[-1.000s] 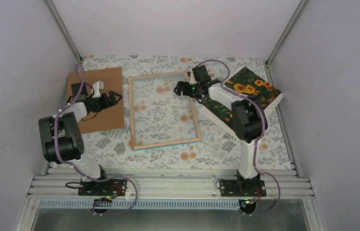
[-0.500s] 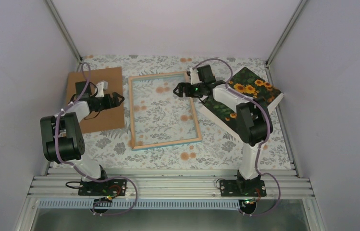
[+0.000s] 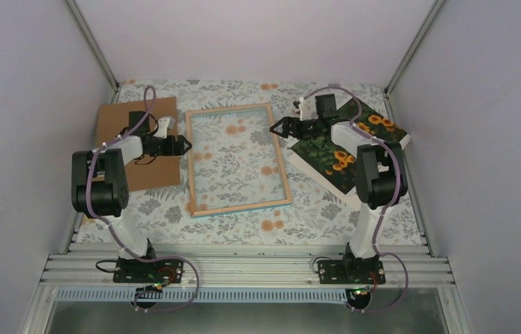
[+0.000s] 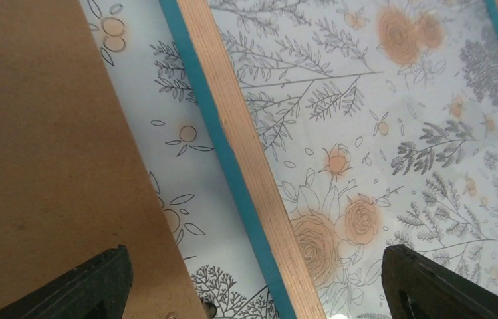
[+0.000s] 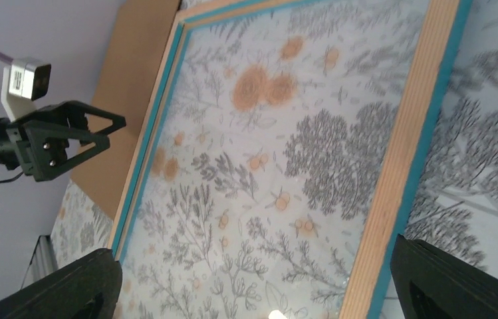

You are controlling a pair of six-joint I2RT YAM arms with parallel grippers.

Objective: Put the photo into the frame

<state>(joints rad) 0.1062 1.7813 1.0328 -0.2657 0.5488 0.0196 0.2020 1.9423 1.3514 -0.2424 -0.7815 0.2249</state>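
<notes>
The frame (image 3: 190, 167) lies flat mid-table, wood-coloured back up, its clear pane showing the floral cloth. The photo (image 3: 327, 156) lies picture side up, askew, to the right of the frame, partly hidden by my right arm. My left gripper (image 3: 184, 145) is open and empty, its jaws astride the frame's left rail (image 4: 246, 159) just above it. My right gripper (image 3: 276, 129) is open and empty over the frame's right rail (image 5: 399, 153) near its far end. The right wrist view also shows the left gripper (image 5: 66, 136).
A plain brown backing board (image 3: 122, 118) lies left of the frame, under my left arm, and also shows in the left wrist view (image 4: 33, 166). Floral cloth (image 3: 264, 226) covers the table. White walls close in on three sides.
My left gripper has moved right, from over the backing board to the frame's left rail. My right gripper has drawn back rightward from over the pane to the right rail.
</notes>
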